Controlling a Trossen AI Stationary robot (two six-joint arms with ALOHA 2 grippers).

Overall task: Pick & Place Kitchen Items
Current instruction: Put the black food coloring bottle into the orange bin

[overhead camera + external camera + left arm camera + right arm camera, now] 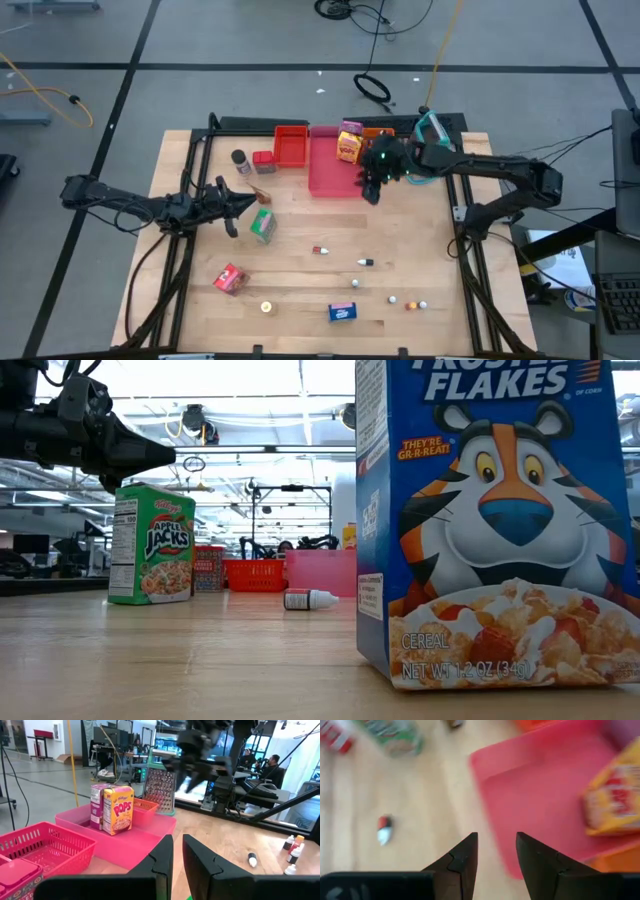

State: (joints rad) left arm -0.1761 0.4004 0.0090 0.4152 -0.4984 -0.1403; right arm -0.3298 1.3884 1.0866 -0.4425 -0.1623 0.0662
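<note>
Green box (pixel 263 226) just beside left hand (pixel 243 203) (released); right hand (pixel 372 186) released over pink tray (pixel 330 172).

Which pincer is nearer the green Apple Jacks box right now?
Left. The left pincer hangs just beside and above the green box. The right pincer is across the table, at the pink tray's edge.

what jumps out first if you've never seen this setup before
In the low view a Frosted Flakes box fills the right side, close to the camera, with a green Apple Jacks box standing farther back on the left. From above, the pink tray at the table's far edge draws the eye, a yellow Pops box standing in it and the right gripper, open and empty, at its near right corner.
</note>
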